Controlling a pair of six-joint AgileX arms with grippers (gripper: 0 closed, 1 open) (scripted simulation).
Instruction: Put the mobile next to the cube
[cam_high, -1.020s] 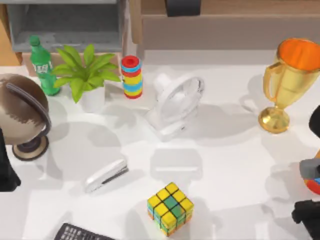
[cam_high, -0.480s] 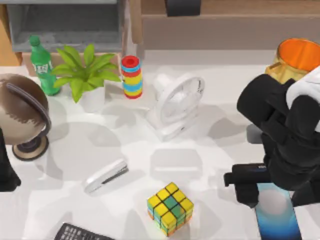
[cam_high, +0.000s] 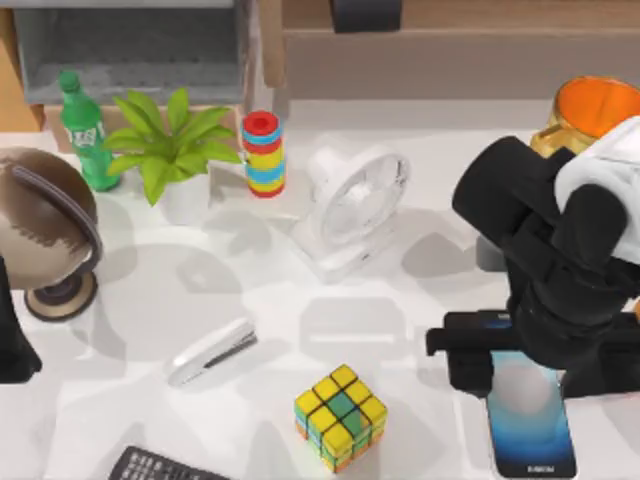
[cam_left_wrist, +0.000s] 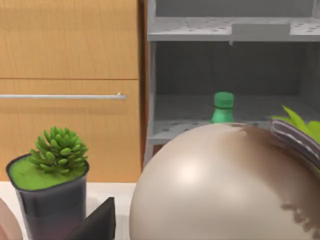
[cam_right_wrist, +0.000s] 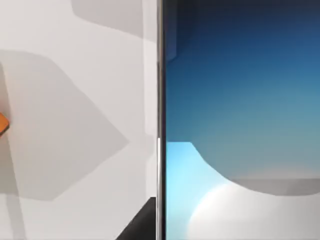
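From the top view, your right gripper (cam_high: 530, 375) sits low on the right side of the table, straight over the upper end of the mobile (cam_high: 530, 425). The mobile lies flat with its long side running toward the near edge. The black wrist covers the fingers, so you can't tell how wide they are or whether they've got hold of the mobile. The cube (cam_high: 341, 416) is to the left of the mobile, near but apart, with bare table (cam_high: 430, 300) between them. A white fan (cam_high: 350, 205), a stapler (cam_high: 212, 352) and a gold trophy (cam_high: 585, 130) stand farther back. Your left arm is parked at the left edge.

Left wrist view: a brown globe (cam_left_wrist: 225, 185) up close, a green bottle (cam_left_wrist: 222, 107) on the table behind it, plus a small potted plant (cam_left_wrist: 52, 175).

Right wrist view: the mobile's blue-to-white screen (cam_right_wrist: 240, 100) right up close, edge on the white table.
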